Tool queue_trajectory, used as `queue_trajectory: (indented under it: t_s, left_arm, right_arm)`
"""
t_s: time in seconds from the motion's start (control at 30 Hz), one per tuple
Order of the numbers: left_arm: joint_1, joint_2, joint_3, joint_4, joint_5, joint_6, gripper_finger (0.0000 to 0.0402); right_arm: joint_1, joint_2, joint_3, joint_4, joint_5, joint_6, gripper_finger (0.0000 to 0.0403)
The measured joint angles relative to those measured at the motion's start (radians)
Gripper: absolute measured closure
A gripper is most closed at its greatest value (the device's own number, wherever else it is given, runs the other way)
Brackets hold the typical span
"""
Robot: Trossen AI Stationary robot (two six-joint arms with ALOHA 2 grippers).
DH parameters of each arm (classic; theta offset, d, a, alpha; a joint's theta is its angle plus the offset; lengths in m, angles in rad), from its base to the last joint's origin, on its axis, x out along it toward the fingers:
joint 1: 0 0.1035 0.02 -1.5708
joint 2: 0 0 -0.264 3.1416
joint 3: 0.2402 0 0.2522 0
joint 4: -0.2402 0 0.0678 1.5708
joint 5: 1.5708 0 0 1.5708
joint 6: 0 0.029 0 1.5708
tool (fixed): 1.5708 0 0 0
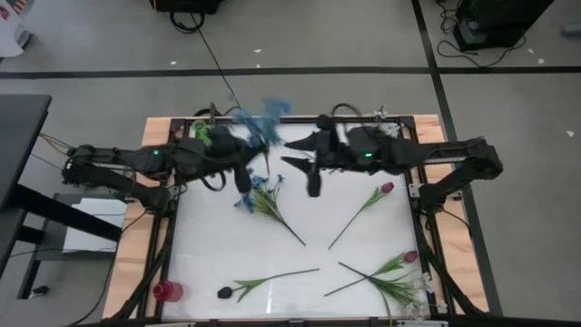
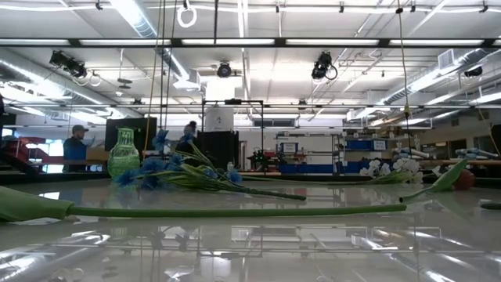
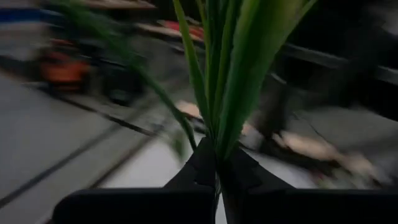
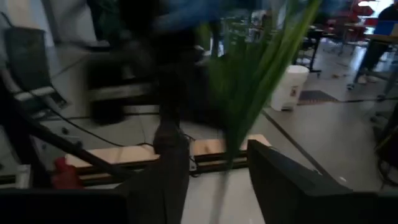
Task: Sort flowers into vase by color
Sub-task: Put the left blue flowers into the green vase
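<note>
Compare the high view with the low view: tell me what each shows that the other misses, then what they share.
Only the high view shows both arms: the left gripper shut on a blue flower lifted over the table's far edge, the right gripper open beside it, plus a red vase and a dark-headed flower.

Only the low view shows the green vase clearly, and people in the room behind.

Both show the blue flowers lying on the table and the white flowers.

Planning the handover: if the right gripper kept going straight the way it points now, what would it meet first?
Most likely the blue flower's green stem, which the left gripper holds clamped. It hangs just ahead of the open right gripper, roughly in line with the finger gap, though depth is unclear.
</note>
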Motion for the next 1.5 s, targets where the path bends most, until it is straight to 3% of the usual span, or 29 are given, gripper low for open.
queue_trajectory:
  t_s: [0.2,0.37,0.5,0.63,0.7,1.03,1.17,1.27,1.5]
  left_arm:
    - [0.055,-0.034,-0.002,-0.057,-0.170,0.004,0.0396]
    - [0.118,-0.041,-0.076,-0.078,-0.198,-0.072,0.0396]
    - [0.147,-0.040,-0.235,0.023,-0.136,-0.175,0.0396]
    - [0.185,-0.040,-0.361,0.238,0.067,-0.158,0.0397]
    - [0.197,-0.040,-0.406,0.280,0.087,-0.153,0.0397]
    - [0.371,-0.212,-0.477,0.201,0.129,0.001,0.0397]
    - [0.504,-0.319,-0.475,0.111,0.224,0.068,0.0397]
    - [0.613,-0.380,-0.477,0.025,0.229,0.108,0.0397]
    - [0.873,-0.473,-0.477,0.030,0.225,0.218,0.0395]
  right_arm:
    - [0.006,-0.122,0.001,-0.129,0.009,0.005,0.0217]
    - [0.024,-0.196,0.001,-0.260,0.014,-0.004,0.0218]
    - [0.037,-0.218,0.001,-0.344,0.050,-0.003,0.0218]
    - [0.045,-0.226,0.001,-0.389,0.071,-0.003,0.0218]
    - [0.042,-0.223,0.001,-0.392,0.083,-0.004,0.0218]
    - [-0.041,-0.210,0.000,-0.427,0.087,0.057,0.0218]
    - [-0.062,-0.207,0.000,-0.432,0.117,0.076,0.0218]
    - [-0.075,-0.208,0.000,-0.431,0.147,0.085,0.0218]
    - [-0.102,-0.207,0.000,-0.444,0.188,0.118,0.0218]
